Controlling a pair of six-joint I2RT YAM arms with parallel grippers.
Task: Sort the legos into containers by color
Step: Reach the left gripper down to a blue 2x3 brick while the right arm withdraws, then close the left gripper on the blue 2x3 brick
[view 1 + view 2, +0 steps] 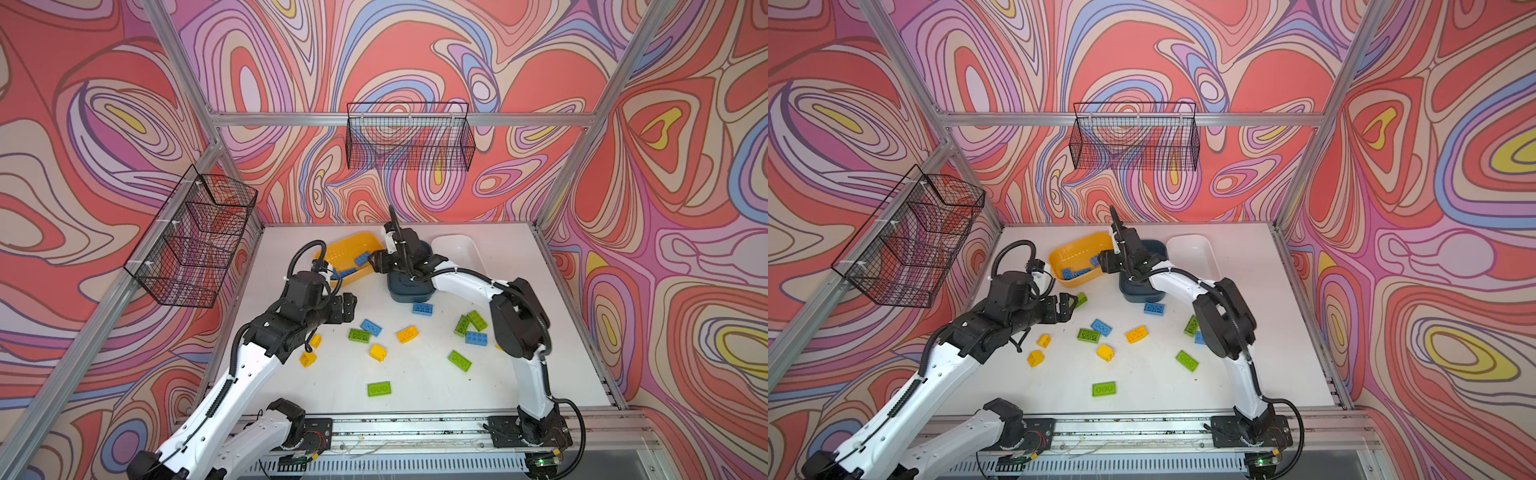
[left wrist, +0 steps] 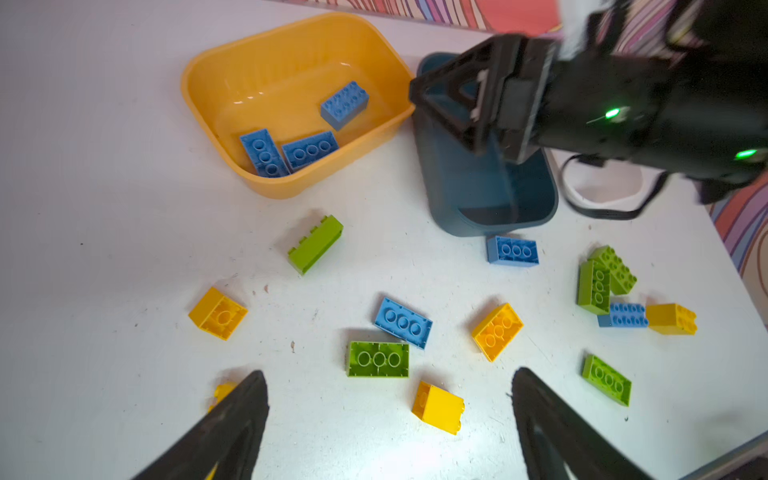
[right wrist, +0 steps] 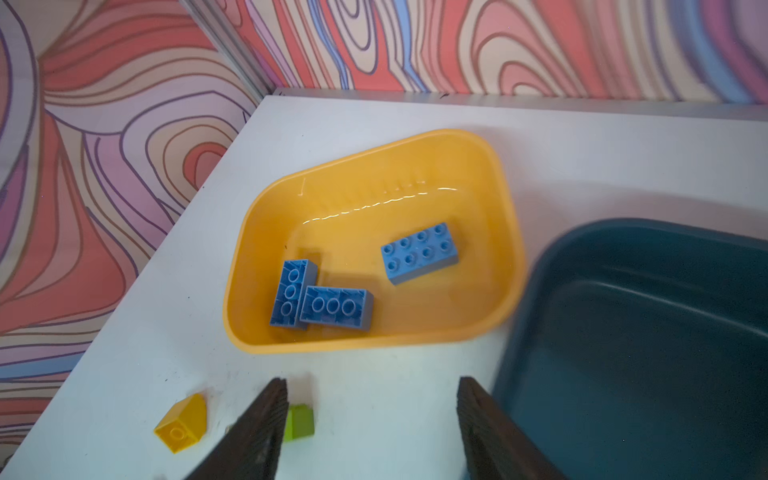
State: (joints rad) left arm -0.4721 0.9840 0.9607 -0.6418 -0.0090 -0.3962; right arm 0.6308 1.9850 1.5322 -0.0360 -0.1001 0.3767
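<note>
We start at the right gripper point(image 3: 372, 380): its fingers point(image 3: 262, 419) stand moderately apart with nothing between them, so we log it as empty. It hangs over the seam between the yellow tub point(image 3: 415, 139) and the teal tub point(image 3: 644, 332), both near the back edge of the table point(image 1: 436, 386). The two tubs sit just beside each other; the view is blurred there, so we cannot tell whether the rims touch.

Inside the yellow tub we count three blue legos: a studs-up blue brick point(image 3: 419, 253), set apart from an upturned blue pair point(image 3: 334, 307) that lie against each other. The white tub point(image 1: 457, 247) lies past the teal one, toward the back right corner.

On the left gripper point(image 2: 388, 372) the fingers are spread wide and hold nothing. It hovers over the table's left half, and a green brick on its side point(image 2: 316, 243) lies between it and the yellow tub.

Loose legos on the table:
- a lone blue brick point(image 2: 513, 250) just beside the teal tub's near end
- a hollow-up blue brick point(image 2: 403, 322) and a hollow-up green brick point(image 2: 378, 359) close together mid-table, with yellow bricks point(image 2: 497, 331) around them
- a mixed cluster point(image 2: 594, 286) toward the right edge, made up of two green, one blue and one yellow
- a single green brick point(image 1: 379, 388) nearest the front edge
</note>
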